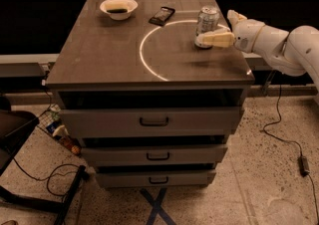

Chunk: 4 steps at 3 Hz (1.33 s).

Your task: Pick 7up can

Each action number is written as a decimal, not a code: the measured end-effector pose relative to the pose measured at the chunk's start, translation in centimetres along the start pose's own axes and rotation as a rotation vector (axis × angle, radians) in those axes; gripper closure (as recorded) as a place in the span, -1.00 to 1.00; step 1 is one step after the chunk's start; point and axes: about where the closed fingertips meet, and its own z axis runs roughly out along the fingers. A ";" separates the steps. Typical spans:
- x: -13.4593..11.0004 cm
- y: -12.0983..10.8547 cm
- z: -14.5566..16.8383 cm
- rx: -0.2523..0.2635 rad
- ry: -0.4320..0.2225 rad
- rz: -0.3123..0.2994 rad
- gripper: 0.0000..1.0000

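Note:
The 7up can (pixel 207 22) stands upright on the right back part of the dark cabinet top (pixel 109 55); it is silver-grey with a shiny rim. My gripper (pixel 216 28) comes in from the right on a white arm (pixel 279 45). It is open. The near finger (pixel 215 40) lies along the front of the can's base. The far finger (pixel 233 16) shows just right of the can. I cannot tell whether either finger touches the can.
A white bowl (pixel 118 7) with something dark inside sits at the back left. A black phone-like object (pixel 162 15) lies beside it. A white arc (pixel 144 57) is marked on the top. Three drawers (pixel 153 121) are below. Cables and a chair base lie on the floor at left.

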 end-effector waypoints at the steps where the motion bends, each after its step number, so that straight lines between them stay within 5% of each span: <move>1: 0.1 0.2 1.3 -0.020 -0.022 -0.006 -0.67; 4: 0.1 0.7 2.1 -0.033 -0.024 -0.004 0.89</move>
